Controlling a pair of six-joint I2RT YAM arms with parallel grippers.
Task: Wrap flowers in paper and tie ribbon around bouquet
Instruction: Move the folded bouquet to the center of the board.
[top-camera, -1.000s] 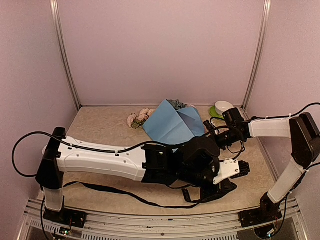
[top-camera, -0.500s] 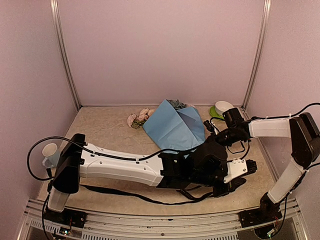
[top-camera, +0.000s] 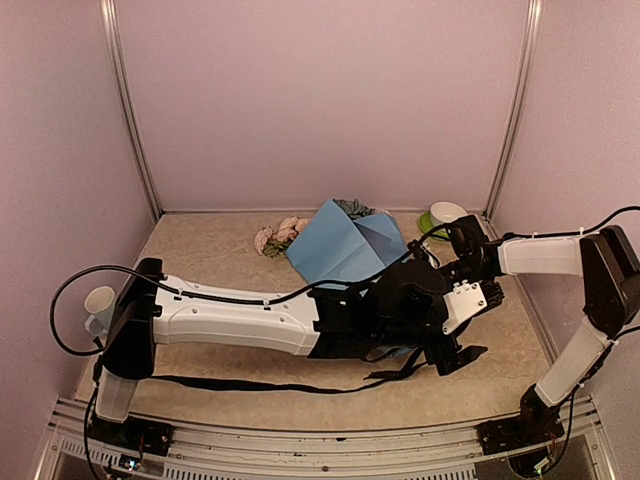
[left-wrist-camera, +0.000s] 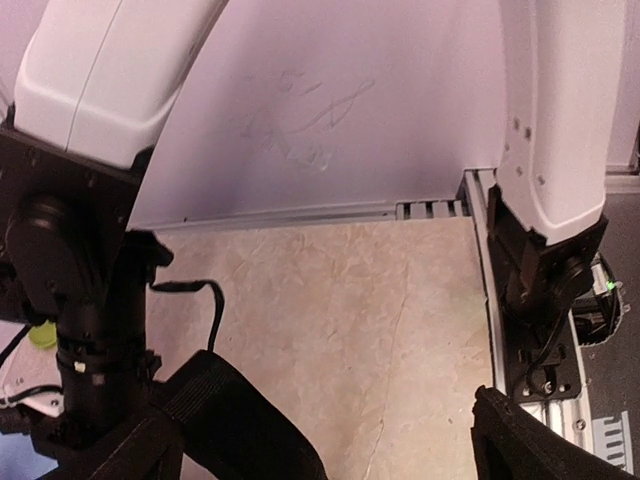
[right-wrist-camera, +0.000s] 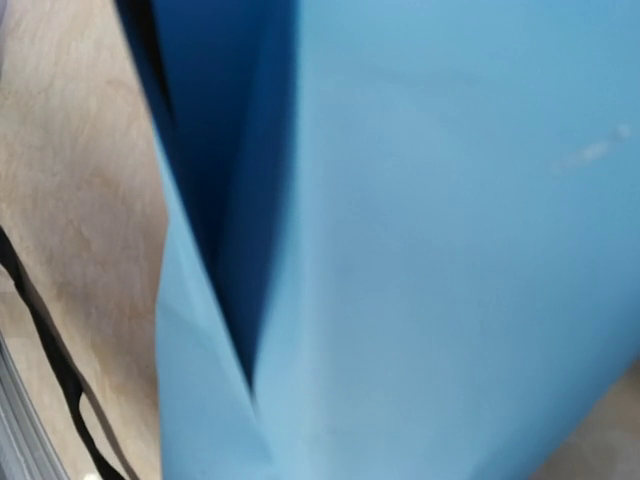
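The paper (top-camera: 345, 245) seems pinched in our closed right end effector (top-camera: 432, 262); our left end effector (left-wrist-camera: 370, 440) gapes empty, so any tug may tear it.

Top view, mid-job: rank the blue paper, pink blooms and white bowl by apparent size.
1. paper, clearly largest.
2. pink blooms and white bowl look about alike; not ranked.

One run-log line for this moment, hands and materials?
left hand: open, empty | right hand: shut, at light blue wrapping paper sheet | pink artificial flowers: at paper's far edge | thin black ribbon: lying on table
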